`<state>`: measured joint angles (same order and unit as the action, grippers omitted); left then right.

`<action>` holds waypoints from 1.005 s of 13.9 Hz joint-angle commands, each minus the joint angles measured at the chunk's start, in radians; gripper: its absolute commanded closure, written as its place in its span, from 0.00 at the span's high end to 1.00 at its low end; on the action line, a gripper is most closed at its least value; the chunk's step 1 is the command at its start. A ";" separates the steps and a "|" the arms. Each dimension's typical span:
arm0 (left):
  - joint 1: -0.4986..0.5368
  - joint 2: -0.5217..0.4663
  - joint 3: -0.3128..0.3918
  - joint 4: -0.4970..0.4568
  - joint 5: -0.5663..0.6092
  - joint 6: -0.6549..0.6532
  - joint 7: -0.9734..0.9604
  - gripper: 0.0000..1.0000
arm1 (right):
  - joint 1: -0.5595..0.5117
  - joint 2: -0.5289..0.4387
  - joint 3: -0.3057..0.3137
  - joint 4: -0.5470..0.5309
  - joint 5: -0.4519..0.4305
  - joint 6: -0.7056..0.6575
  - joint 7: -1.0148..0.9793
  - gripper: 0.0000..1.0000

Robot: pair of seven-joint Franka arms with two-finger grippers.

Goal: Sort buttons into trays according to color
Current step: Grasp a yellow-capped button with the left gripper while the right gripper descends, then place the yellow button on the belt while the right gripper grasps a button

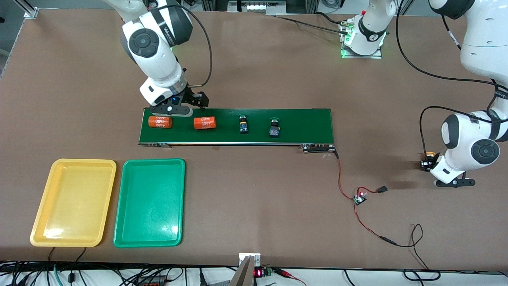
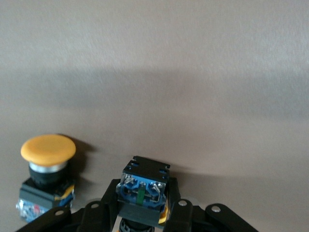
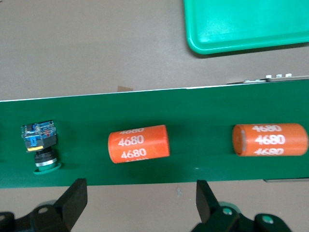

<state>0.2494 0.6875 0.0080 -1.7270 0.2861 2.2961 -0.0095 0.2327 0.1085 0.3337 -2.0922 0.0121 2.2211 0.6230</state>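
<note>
Our left gripper (image 2: 142, 212) sits low at the left arm's end of the tabletop, well apart from the belt, and its fingers (image 2: 107, 203) are drawn in on either side of a button's black-and-blue body (image 2: 143, 186) — a pinch on the block, with a sliver of yellow cap showing below it. Just beside that one lies a second yellow-capped button (image 2: 47, 169), on its side on the bare tabletop, cap toward the front camera, apart from the fingers.

Our right gripper (image 1: 186, 106) hovers over the conveyor belt's (image 1: 301, 125) edge nearest the robots' bases, at the right arm's end of the belt. Its two fingers (image 3: 75, 200) are spread wide and touch nothing.

On the belt we see two orange cylinders (image 1: 160, 122) with white numbers lying on their sides at that same end. Farther along toward the left arm's end lie the two green-capped buttons (image 1: 243, 123) — the first one (image 1: 274, 127) close to the belt's middle.

The yellow tray (image 1: 43, 222) and the green tray (image 1: 174, 198) lie side by side near the tabletop's front-camera edge, at the right arm's end, the yellow one closer to the corner.
</note>
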 commanded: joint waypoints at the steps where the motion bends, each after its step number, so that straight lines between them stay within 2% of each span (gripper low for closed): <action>1: -0.007 -0.080 -0.058 0.009 -0.065 -0.173 -0.006 0.23 | 0.026 0.046 -0.004 0.041 -0.020 0.011 0.026 1.00; 3: -0.010 -0.137 -0.110 0.015 -0.137 -0.312 -0.003 0.24 | 0.034 0.065 -0.005 0.041 -0.021 0.040 0.027 1.00; 6: -0.022 -0.180 -0.232 0.015 -0.153 -0.417 -0.013 0.24 | 0.037 0.072 -0.005 0.041 -0.021 0.049 0.027 1.00; 8: -0.036 -0.190 -0.307 0.015 -0.154 -0.435 -0.079 0.24 | 0.040 0.077 -0.007 0.043 -0.021 0.057 0.035 1.00; 11: -0.053 -0.189 -0.463 0.015 -0.183 -0.426 -0.258 0.24 | 0.042 0.079 -0.009 0.041 -0.049 0.058 0.066 1.00; 14: -0.087 -0.165 -0.560 -0.003 -0.191 -0.422 -0.421 0.23 | 0.048 0.089 -0.007 0.041 -0.052 0.067 0.070 1.00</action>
<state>0.1681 0.5158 -0.5074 -1.7064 0.1158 1.8771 -0.3556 0.2644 0.1766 0.3314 -2.0680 -0.0168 2.2759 0.6631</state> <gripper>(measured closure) 0.568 0.000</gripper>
